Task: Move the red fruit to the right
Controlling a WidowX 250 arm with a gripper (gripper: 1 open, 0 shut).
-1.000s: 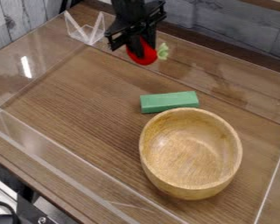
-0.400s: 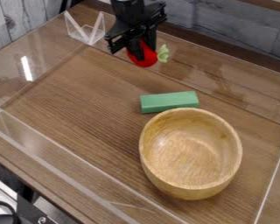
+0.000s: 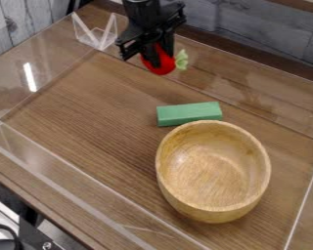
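End effector (image 3: 154,55) clamped on red fruit (image 3: 156,63), pointing down. Grab step done. Next: carry fruit right over counter (image 3: 81,117).

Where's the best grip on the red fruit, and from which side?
Take the red fruit across its round body from above, jaws either side of the widest part, leaving the small green leafy tip free on its right. The body is round and small, so a steep top-down pinch should centre it. The gripper is already shut on it that way, pointing steeply down, far from the green block and wooden bowl.
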